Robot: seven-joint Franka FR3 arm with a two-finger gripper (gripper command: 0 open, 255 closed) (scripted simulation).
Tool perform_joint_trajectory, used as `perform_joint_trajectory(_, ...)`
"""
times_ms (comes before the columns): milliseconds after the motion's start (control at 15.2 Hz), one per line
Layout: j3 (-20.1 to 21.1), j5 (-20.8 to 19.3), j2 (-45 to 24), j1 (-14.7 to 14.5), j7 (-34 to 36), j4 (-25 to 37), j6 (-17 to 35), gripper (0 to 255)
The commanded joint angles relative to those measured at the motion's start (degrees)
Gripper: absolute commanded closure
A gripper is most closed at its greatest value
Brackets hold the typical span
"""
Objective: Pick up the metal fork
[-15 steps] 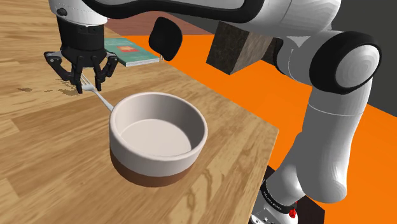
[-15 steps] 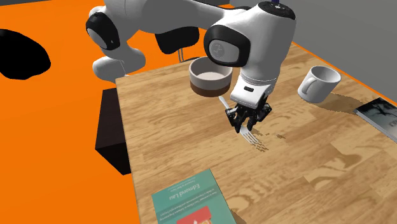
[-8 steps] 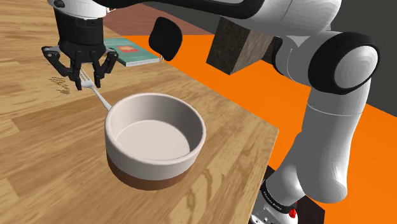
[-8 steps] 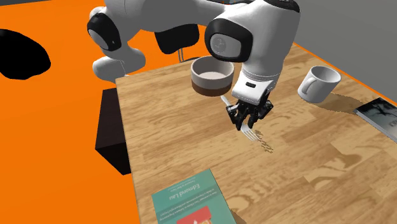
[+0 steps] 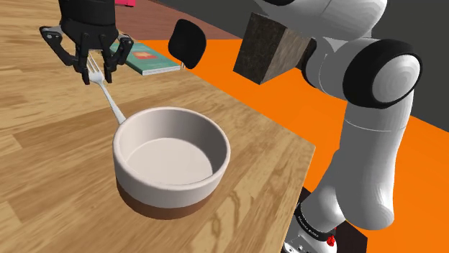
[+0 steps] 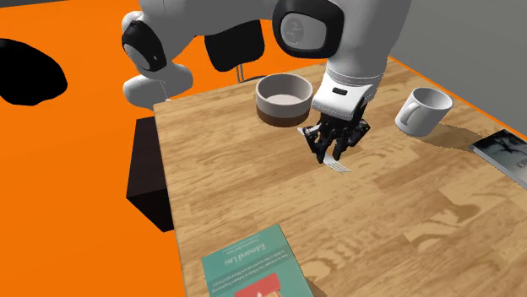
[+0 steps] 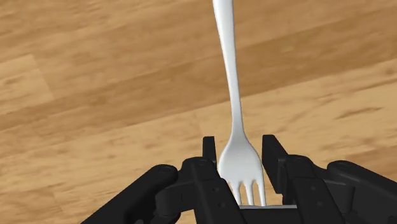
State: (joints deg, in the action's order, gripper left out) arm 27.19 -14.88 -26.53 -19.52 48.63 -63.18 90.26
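One white-and-brown bowl (image 5: 171, 159) sits nearest on the wooden table (image 5: 252, 144). Just behind bowl's rim: pale fork (image 5: 109, 103), handle end by the rim, slanting up into the gripper (image 5: 96, 70). Fingers clamped on the tine end. Beyond bowl and gripper: teal book (image 5: 147, 59), flat on table. White mug (image 6: 425, 110) well apart from bowl.

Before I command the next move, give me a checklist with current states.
1. Tool shut on fork: ok.
2. Grip near the fork's middle: not ok, clasped at the tine end, long handle sticking out.
3. Fork off the table: ok, looks lifted.
4. Handle tip apart from bowl: cannot tell.
5. Mug away from tool: ok.
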Motion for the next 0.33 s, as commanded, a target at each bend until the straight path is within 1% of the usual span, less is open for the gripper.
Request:
perform_joint_trajectory(0, 0.0, -0.3, -0.8, -0.6, -0.1, 2.8, -2.0, 255)
perform_joint_trajectory(132, -0.1, -0.7, -1.8, -1.4, -0.3, 6.0, -4.2, 255)
perform_joint_trajectory(264, -0.2, -0.8, -1.8, -1.5, -0.3, 6.2, -4.4, 255)
